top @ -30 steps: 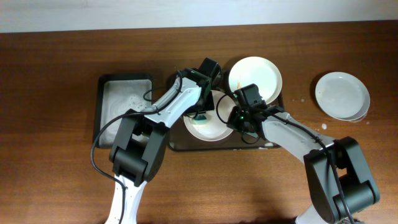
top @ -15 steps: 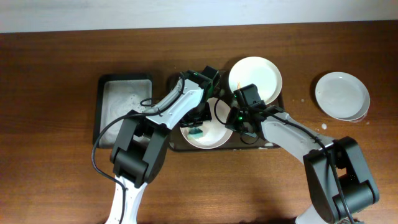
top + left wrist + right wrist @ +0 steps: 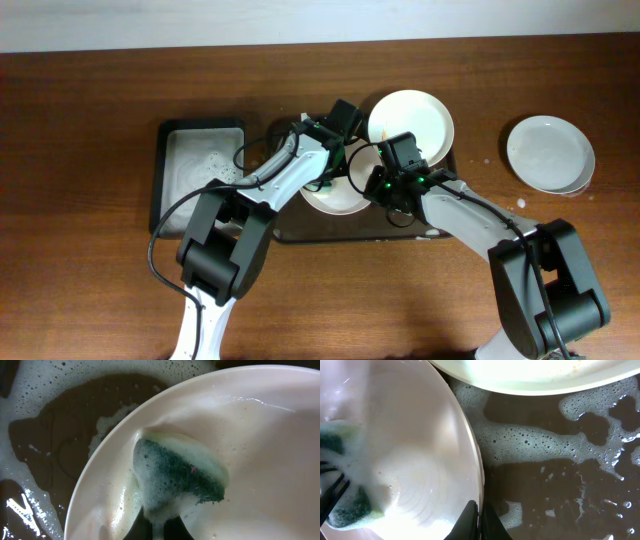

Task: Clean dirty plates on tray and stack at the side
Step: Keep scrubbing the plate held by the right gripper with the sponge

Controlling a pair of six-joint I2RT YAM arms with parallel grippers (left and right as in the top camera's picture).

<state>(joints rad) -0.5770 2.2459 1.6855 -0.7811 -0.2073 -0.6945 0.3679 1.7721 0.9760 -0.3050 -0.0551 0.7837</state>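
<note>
On the dark foamy tray [image 3: 310, 228] lies a white plate [image 3: 338, 195], soapy all over. My left gripper [image 3: 160, 529] is shut on a green and white sponge [image 3: 177, 477], pressed flat on this plate [image 3: 260, 460] near its left rim. The plate's [image 3: 410, 460] right rim sits between the jaws of my right gripper [image 3: 479, 521], which is shut on it. The sponge [image 3: 345, 505] shows at the left of the right wrist view. A second plate [image 3: 410, 125] with faint orange specks rests on the tray's far right part; its edge [image 3: 535, 372] overlaps the foam.
A narrower dark tub [image 3: 200, 165] with white foam stands left of the tray. Two white plates [image 3: 548, 152] lie stacked on the wooden table at the right. Foam and water cover the tray floor [image 3: 560, 490]. Both arms cross over the tray's middle.
My left gripper swept the sponge toward the plate's near-left side, then back toward its far side. The plate shifted slightly with it. My right gripper kept its hold on the rim.
</note>
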